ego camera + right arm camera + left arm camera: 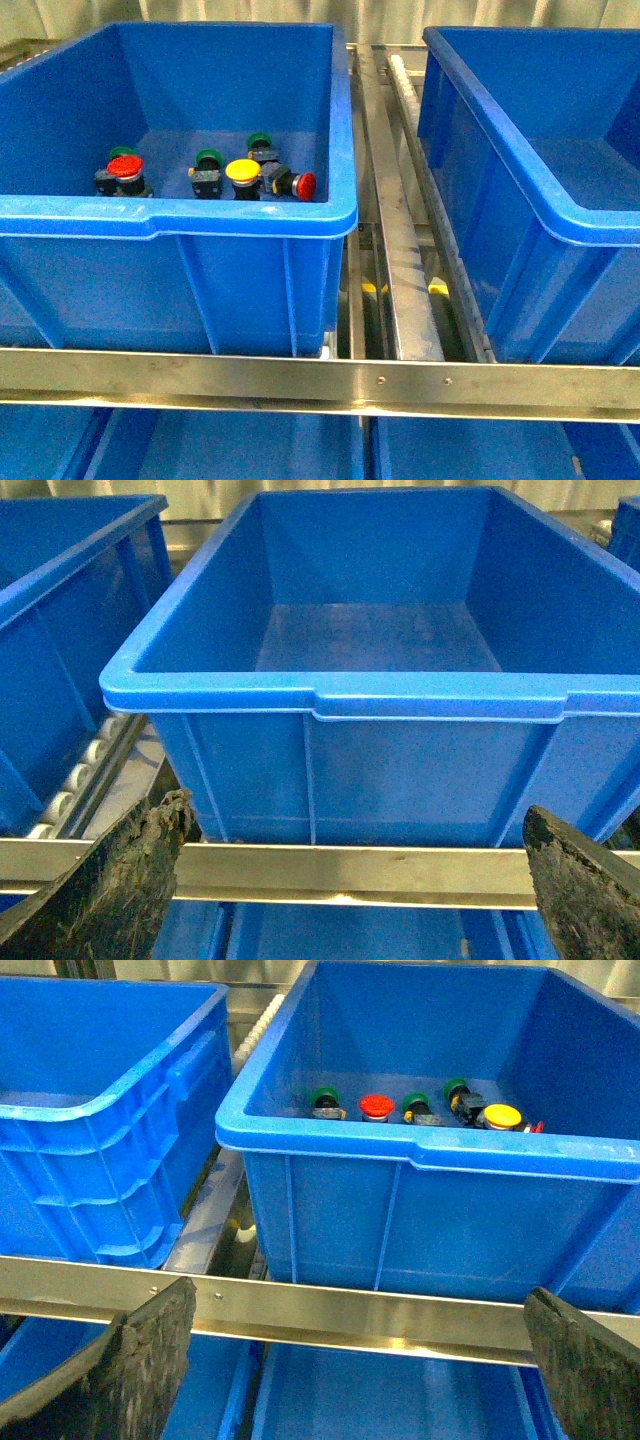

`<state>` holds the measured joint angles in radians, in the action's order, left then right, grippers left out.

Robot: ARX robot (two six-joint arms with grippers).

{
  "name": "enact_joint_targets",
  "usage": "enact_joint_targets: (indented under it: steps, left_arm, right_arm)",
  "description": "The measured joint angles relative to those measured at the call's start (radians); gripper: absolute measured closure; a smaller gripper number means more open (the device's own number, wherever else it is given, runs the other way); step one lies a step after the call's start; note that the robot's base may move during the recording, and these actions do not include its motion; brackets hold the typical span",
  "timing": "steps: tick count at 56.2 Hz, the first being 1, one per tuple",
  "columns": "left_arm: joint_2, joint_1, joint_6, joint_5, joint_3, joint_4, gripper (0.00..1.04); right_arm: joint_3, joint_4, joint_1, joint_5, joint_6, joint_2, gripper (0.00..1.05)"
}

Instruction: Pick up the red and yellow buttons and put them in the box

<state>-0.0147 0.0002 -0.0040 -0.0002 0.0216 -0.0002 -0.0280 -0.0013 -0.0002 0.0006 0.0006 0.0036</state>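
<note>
Fingers [140,1360] spread wide and empty on left gripper [360,1298] and right gripper [355,818]. Red buttons [125,166] and yellow button [242,170] sit in the left bin [180,218], huddled among green-capped buttons [208,158]; a loose grab could carry a green one into the empty box [340,695].

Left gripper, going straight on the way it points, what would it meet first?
Likely the front wall of the blue bin holding the buttons; the steel rail below it could come first, depth is unclear.

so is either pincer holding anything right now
Nothing held: left pincer and right pincer are both open and empty, buttons lie in the bin.
</note>
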Motion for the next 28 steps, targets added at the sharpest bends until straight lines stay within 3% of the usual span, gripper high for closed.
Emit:
enact_joint_targets:
  steps: [28]
  left_arm:
    - [0.0,0.0,0.0,0.0,0.0,0.0,0.08]
  right_arm:
    - [0.0,0.0,0.0,0.0,0.0,0.0,0.06]
